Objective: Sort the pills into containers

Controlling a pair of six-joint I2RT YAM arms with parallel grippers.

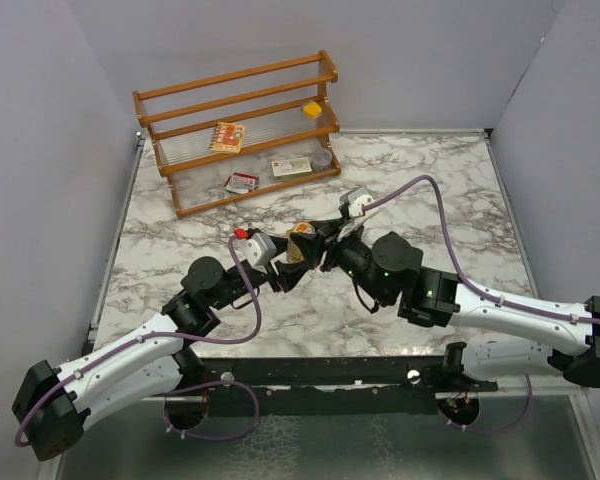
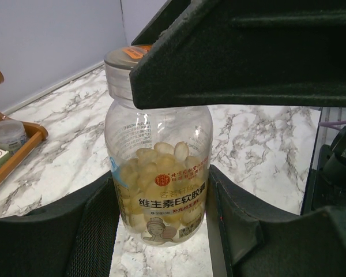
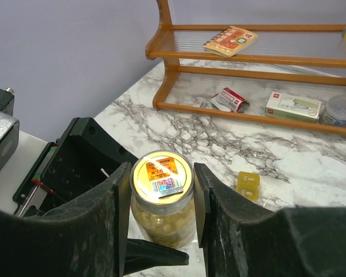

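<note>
Our left gripper (image 2: 161, 242) clamps the pill jar (image 2: 158, 173); our right gripper (image 3: 161, 193) straddles its lid (image 3: 161, 175), jaws part-open, contact unclear; we judge sorting unstarted.

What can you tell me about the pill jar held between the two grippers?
The pill jar is clear plastic, upright over the marble table, about half full of pale yellow softgels, with a printed label low on its front. Its whitish cap, still on, bears an orange-and-yellow sticker. The left gripper clamps its body from both sides; the right gripper pinches the cap.
</note>
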